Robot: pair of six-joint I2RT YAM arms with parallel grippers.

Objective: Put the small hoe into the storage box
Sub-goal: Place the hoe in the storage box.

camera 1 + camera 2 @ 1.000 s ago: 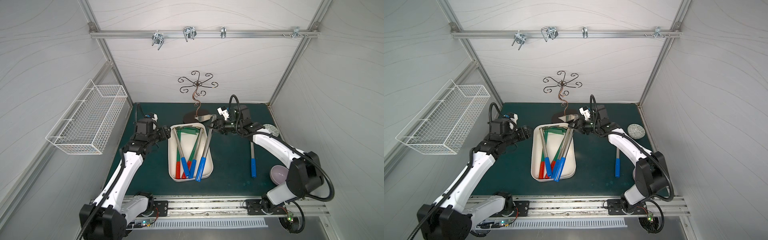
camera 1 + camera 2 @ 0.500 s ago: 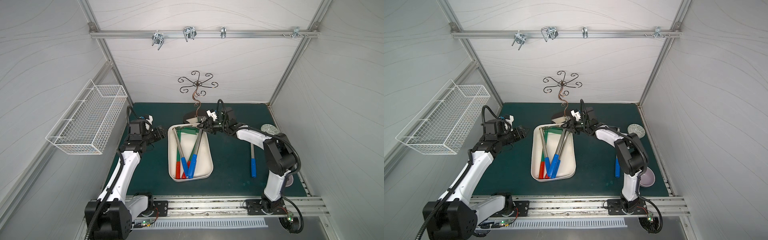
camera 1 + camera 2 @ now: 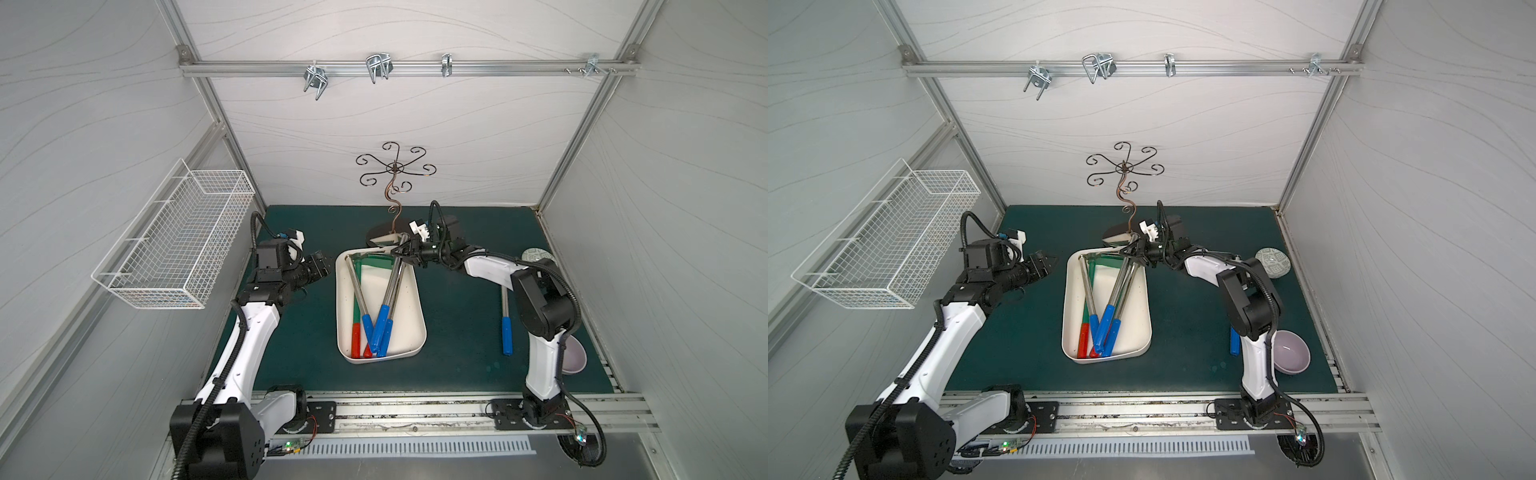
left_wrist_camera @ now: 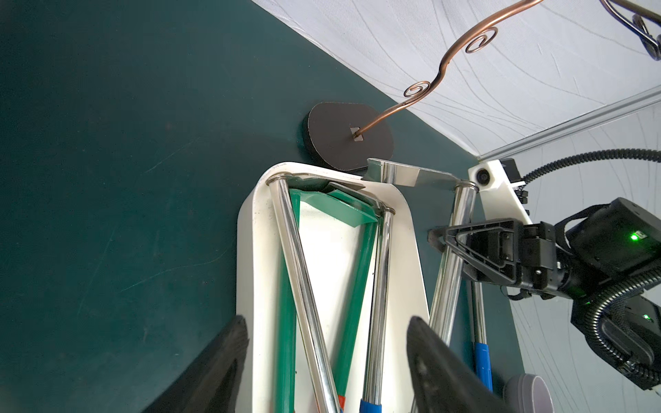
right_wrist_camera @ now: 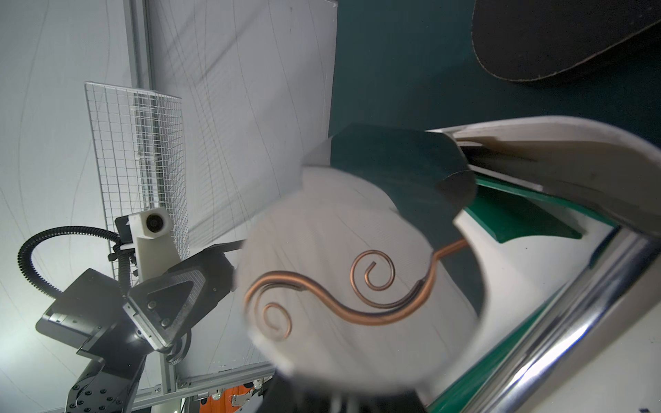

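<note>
The right tool [image 3: 409, 254] is clamped tight on the chrome shaft of the small blue-handled steel hoe [image 4: 453, 250] near its blade. That end is raised over the far rim of the shallow cream-white plastic storage box [image 3: 395, 357], while the handle lies inside. The left tool [image 3: 325, 268] stands partly open and empty beside the box.

- A dark green mat [image 3: 291, 353] covers the floor.
- White walls [image 3: 395, 124] stand all around the mat.
- A silver bar [image 3: 415, 65] with hooks [image 3: 377, 68] runs high above the mat.
</note>
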